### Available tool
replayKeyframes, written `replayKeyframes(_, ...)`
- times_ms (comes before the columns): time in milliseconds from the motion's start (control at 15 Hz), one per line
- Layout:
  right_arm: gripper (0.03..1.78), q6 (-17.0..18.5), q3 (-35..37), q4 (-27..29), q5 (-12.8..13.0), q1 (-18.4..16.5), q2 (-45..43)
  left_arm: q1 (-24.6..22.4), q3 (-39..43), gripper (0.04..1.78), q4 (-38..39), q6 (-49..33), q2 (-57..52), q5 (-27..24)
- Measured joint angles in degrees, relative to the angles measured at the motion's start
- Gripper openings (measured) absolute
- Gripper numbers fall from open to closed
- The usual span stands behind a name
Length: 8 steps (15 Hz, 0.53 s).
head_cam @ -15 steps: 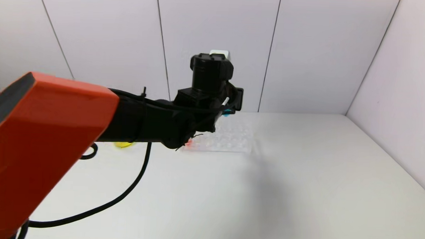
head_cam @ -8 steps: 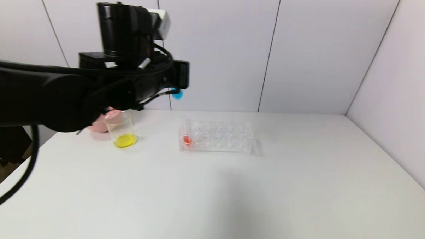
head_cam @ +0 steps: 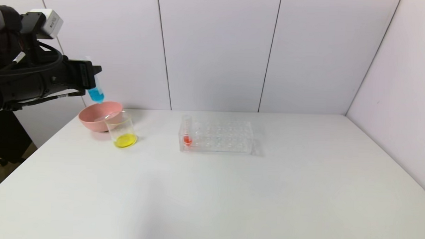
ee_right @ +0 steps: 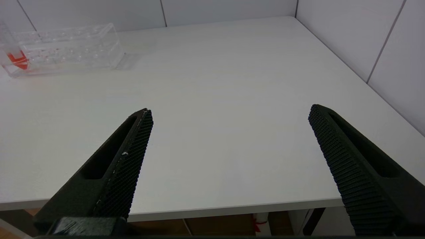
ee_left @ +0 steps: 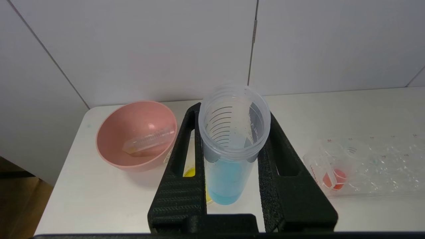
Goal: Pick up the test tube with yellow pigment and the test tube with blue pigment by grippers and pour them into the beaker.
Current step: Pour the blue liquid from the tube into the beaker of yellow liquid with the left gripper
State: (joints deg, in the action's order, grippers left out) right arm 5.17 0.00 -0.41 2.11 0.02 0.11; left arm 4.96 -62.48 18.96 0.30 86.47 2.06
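Observation:
My left gripper [head_cam: 91, 78] is shut on the test tube with blue pigment [head_cam: 96, 94], held nearly upright with the blue liquid at its lower end. It hangs in the air above the pink bowl's rim, up and to the left of the beaker [head_cam: 122, 130]. The beaker stands on the table with yellow liquid in its bottom. In the left wrist view the black fingers [ee_left: 181, 159] clamp the blue tube [ee_left: 225, 179] just under its open mouth, and they hide most of the beaker [ee_left: 188, 172]. No tube holding yellow pigment is in view. My right gripper [ee_right: 230, 111] stands open over the table's near edge.
A pink bowl [head_cam: 92, 119] sits behind the beaker with an empty clear tube [ee_left: 149, 141] lying in it. A clear tube rack [head_cam: 219, 136] stands mid-table with a red-liquid tube [head_cam: 187, 138] at its left end. The walls are close behind.
My left arm has swung left and upward from over the rack, carrying the blue tube, and now uncovers the rack, beaker and bowl in the head view.

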Motion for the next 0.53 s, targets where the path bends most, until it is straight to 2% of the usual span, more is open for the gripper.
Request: replayKeyframes(533, 1.71, 0.0, 0.0, 0.0, 0.0, 0.0, 0.0, -13.3, 1.9, 0.46, 0.0, 0.1, 1.5, -18.2)
